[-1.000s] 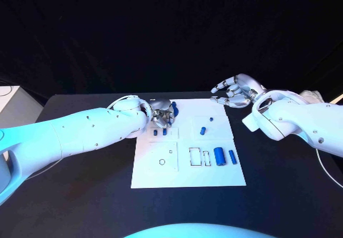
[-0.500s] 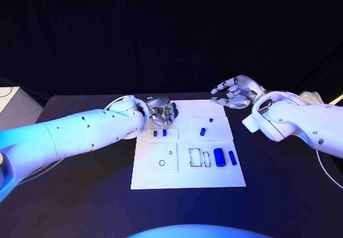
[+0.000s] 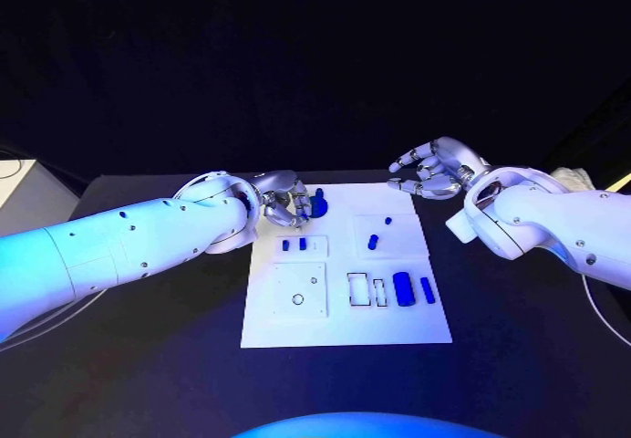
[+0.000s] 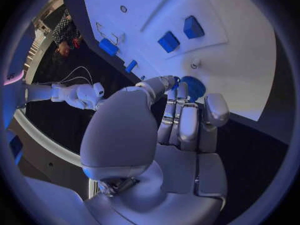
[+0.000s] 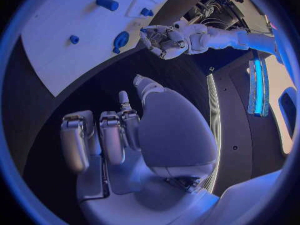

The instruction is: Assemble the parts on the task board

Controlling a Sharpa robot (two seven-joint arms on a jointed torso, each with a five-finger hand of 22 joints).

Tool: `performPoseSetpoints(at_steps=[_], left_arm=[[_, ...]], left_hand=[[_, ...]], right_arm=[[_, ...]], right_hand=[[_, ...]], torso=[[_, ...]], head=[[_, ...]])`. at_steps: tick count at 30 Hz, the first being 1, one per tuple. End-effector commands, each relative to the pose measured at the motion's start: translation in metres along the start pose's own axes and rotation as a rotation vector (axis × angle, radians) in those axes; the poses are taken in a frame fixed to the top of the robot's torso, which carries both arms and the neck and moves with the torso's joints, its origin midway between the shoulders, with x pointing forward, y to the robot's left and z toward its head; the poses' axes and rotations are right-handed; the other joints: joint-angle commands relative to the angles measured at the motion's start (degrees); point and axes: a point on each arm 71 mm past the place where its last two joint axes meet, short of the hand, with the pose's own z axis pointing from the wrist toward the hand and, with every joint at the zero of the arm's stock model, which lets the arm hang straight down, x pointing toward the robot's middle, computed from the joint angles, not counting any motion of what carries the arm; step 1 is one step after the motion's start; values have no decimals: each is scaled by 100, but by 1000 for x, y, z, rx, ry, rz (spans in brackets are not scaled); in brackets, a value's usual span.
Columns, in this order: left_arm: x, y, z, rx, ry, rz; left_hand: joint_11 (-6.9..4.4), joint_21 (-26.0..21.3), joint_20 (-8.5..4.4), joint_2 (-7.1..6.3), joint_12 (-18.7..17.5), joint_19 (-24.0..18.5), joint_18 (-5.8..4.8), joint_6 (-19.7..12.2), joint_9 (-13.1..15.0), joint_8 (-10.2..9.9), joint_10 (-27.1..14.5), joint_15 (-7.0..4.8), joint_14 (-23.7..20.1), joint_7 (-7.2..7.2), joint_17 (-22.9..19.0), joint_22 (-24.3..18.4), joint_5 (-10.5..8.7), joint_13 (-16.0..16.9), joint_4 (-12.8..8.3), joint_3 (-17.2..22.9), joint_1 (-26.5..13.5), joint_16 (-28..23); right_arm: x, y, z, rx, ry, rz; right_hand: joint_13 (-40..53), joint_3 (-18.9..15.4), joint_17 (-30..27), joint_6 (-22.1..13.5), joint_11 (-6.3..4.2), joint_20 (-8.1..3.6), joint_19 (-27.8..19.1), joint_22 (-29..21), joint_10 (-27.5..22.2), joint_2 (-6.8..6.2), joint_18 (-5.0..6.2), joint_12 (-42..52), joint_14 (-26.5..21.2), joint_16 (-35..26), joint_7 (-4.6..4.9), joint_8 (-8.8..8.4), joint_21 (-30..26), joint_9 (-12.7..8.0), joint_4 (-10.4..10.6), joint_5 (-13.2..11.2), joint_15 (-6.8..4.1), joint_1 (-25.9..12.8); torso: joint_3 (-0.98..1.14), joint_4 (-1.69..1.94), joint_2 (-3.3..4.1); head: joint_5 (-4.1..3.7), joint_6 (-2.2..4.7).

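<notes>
Parts lay on the white task board; one blue part was pinched in the left hand over the board's far-left corner, while the right hand hovered empty, fingers spread, beyond the far-right corner.

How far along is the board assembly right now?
Early, by the look of it. Several blue parts lie or stand on the board, and outlined slots look unfilled. The left hand holds a small blue part at the board's far corner. The right hand hovers off the board, holding nothing.
</notes>
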Motion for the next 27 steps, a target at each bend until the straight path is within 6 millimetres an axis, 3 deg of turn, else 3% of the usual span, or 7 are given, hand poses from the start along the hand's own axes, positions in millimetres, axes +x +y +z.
performPoseSetpoints(at_steps=[1, 13, 27], left_arm=[[3, 5, -2, -30, 66, -20], [2, 15, -6, -63, 88, -11], [3, 17, -4, -75, 86, 9]], left_hand=[[16, 19, 5, 1, -35, 27, -96, -7, -10, -29, 21, 3, 31, 13, -1, 4, -2, -2, -23, -15, -50, 18], [23, 20, 12, -11, -78, 34, -98, -6, -6, -53, 28, 11, 27, 17, -21, 8, -10, -9, -15, -30, -92, 15], [21, 15, 13, -5, -87, 29, -96, -3, -5, -58, 32, 11, 20, 15, -40, 2, -9, -10, -21, -26, -88, 10]], right_arm=[[0, 1, -1, -12, 5, -8], [0, 1, -1, -11, 4, -8], [1, 2, -1, -20, 3, -11]], right_hand=[[902, 45, 1402, -44, 6, -39, 561, 1470, -28, -18, -67, -21, 568, -21, 3, 39, -9, 8, -4, 35, -39, -48], [902, 45, 1402, -44, 6, -39, 561, 1470, -28, -18, -67, -21, 568, -21, 3, 39, -9, 8, -4, 35, -39, -48], [902, 62, 1405, -36, 2, -41, 560, 1467, -26, -25, -66, -20, 568, -19, -1, 56, -14, 12, -7, 37, -42, -60]], torso=[[-3, 5, 2], [-4, -17, 10], [6, -16, 3]], head=[[7, -12], [45, -14], [43, -16]])
